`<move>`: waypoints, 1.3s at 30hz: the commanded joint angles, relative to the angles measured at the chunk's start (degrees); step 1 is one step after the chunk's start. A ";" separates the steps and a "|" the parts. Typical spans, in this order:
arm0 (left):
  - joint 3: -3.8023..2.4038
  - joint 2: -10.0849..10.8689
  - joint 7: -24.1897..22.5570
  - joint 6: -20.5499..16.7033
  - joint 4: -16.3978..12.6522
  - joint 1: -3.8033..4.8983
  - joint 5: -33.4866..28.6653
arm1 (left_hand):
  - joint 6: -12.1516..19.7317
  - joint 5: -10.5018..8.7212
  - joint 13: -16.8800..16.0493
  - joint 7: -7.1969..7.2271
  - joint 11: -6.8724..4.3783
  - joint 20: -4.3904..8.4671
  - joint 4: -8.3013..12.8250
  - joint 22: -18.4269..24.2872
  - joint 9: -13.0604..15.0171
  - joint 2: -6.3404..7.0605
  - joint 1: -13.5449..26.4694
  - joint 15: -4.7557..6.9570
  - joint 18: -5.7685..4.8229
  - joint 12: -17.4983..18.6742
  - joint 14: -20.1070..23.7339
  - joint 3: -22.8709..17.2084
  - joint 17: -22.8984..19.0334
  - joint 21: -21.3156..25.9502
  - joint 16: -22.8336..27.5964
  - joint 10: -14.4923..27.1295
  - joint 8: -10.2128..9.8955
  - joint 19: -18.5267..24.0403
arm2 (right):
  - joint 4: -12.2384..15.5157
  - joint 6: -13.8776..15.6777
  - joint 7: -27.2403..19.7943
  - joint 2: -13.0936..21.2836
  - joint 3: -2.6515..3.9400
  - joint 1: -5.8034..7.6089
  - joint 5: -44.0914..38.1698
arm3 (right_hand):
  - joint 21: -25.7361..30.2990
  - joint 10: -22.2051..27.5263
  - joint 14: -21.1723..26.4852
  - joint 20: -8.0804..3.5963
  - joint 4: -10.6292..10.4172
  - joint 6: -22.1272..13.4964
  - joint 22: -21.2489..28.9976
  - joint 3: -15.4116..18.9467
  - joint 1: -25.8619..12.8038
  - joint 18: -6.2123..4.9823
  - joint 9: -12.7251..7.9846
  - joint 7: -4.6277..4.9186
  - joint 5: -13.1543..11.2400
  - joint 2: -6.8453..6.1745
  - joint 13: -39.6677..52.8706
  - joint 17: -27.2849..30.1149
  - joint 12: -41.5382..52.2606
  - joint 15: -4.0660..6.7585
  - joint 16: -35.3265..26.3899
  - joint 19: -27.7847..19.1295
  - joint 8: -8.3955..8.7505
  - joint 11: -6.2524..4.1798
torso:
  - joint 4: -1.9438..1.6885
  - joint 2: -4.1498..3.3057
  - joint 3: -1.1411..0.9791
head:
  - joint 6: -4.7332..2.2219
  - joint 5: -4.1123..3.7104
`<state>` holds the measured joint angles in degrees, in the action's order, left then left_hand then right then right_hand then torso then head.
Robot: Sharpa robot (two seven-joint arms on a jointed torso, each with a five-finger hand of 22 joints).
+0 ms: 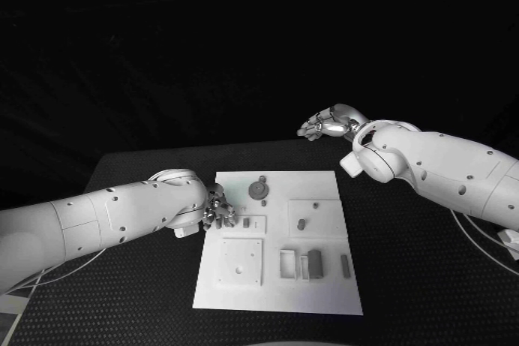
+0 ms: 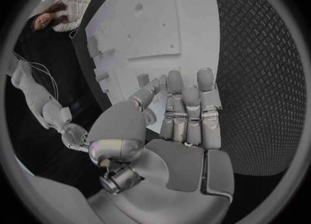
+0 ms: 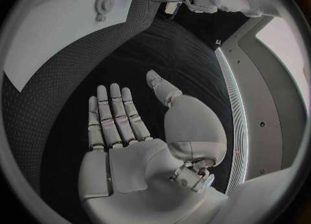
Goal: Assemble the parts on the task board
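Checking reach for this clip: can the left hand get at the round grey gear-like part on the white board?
Probably yes: the left hand is nearly closed at the white task board's edge, nothing between it and the round grey gear-like part.

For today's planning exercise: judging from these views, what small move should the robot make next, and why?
Probably open the left hand to release the small part between its fingers. That hand is nearly closed, seems to hold a small part and sits at the board's edge, while the right hand is raised beyond the table's far edge.
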<state>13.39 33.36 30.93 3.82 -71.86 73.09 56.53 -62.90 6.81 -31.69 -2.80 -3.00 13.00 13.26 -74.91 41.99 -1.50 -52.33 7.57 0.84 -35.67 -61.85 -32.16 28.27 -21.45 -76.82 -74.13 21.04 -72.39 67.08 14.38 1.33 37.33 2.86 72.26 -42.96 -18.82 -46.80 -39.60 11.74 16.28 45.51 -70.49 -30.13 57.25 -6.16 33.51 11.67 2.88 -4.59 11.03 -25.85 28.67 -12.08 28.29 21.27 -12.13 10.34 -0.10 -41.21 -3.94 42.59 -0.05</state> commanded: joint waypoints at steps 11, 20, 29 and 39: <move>0.03 -0.13 -0.77 1.74 -0.04 -0.06 0.45 | -0.37 0.12 -0.15 -0.04 -0.01 1.00 0.51 -1.35 1.87 -1.66 -2.29 1.14 -0.42 -0.38 -1.07 -0.07 0.15 -0.25 -0.46 -0.39 0.55 -0.98 | 0.02 -0.58 -0.34 0.02 0.00 0.00 -0.26 | -0.14 0.15 0.47 -0.12 -0.21 -0.57 -0.13 -0.07 -0.17 0.74 -0.09 0.27 -0.15 0.39 -0.15 0.09 0.34 -0.02 -0.21 -0.37 -0.39 0.17 | -0.05 -0.02 0.02 | 0.12 -0.10; 0.03 -0.18 -0.53 1.44 0.11 -0.06 -0.43 | 0.24 -0.16 -0.14 -0.26 0.13 0.97 -0.26 -1.25 1.77 -1.07 -1.35 1.07 -0.57 -0.30 -0.84 0.44 0.10 -0.26 -0.33 -0.08 0.31 -0.71 | 0.07 -0.55 -0.33 0.07 0.00 0.00 -0.26 | -0.13 0.15 0.48 -0.12 -0.21 -0.57 -0.16 -0.08 -0.19 0.73 -0.10 0.27 -0.15 0.38 -0.20 0.11 0.37 -0.03 -0.20 -0.37 -0.41 0.17 | -0.05 0.01 -0.01 | 0.21 -0.08; 0.03 -0.21 -0.62 1.01 0.30 -0.05 -1.10 | 2.06 -3.59 -0.15 -0.80 0.52 0.94 -3.84 -1.03 0.73 4.01 3.75 0.81 -0.41 -0.15 -0.31 3.97 -0.14 0.11 0.04 0.74 -0.86 0.02 | 0.02 -0.50 -0.32 0.09 -0.01 -0.01 -0.26 | -0.11 0.16 0.53 -0.11 -0.18 -0.59 -0.18 -0.08 -0.19 0.73 -0.12 0.27 -0.15 0.33 -0.25 0.14 0.38 -0.04 -0.22 -0.39 -0.41 0.17 | -0.02 0.00 -0.03 | 0.29 -0.13; 0.03 -0.24 -0.68 0.13 0.42 -0.05 -1.22 | 2.25 -3.88 -0.26 -0.86 0.58 0.84 -6.63 -1.01 0.35 7.47 5.68 0.74 -0.20 -0.24 0.02 4.54 -0.19 0.38 0.03 1.14 -0.89 0.27 | -0.02 -0.46 -0.31 0.07 -0.02 -0.02 -0.26 | -0.10 0.19 0.57 -0.10 -0.19 -0.62 -0.21 -0.09 -0.21 0.72 -0.13 0.28 -0.15 0.32 -0.30 0.17 0.39 -0.06 -0.23 -0.38 -0.41 0.18 | -0.02 0.02 0.00 | 0.48 -0.20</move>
<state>13.41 33.22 30.77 4.24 -71.43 73.06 55.77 -60.97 3.30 -31.87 -3.54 -2.36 13.84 6.88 -74.93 42.40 5.55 -46.66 8.38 0.83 -35.67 -62.20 -27.62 28.17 -21.27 -77.04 -73.49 20.36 -72.59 67.04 14.33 1.33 37.39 2.83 72.25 -42.96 -18.82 -46.80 -39.39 11.74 16.28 45.30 -70.64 -30.13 57.25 -6.16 33.46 11.46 2.88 -4.59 10.82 -25.75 28.67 -12.29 28.28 21.28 -12.42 10.34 -0.12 -41.20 -3.96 42.96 -0.23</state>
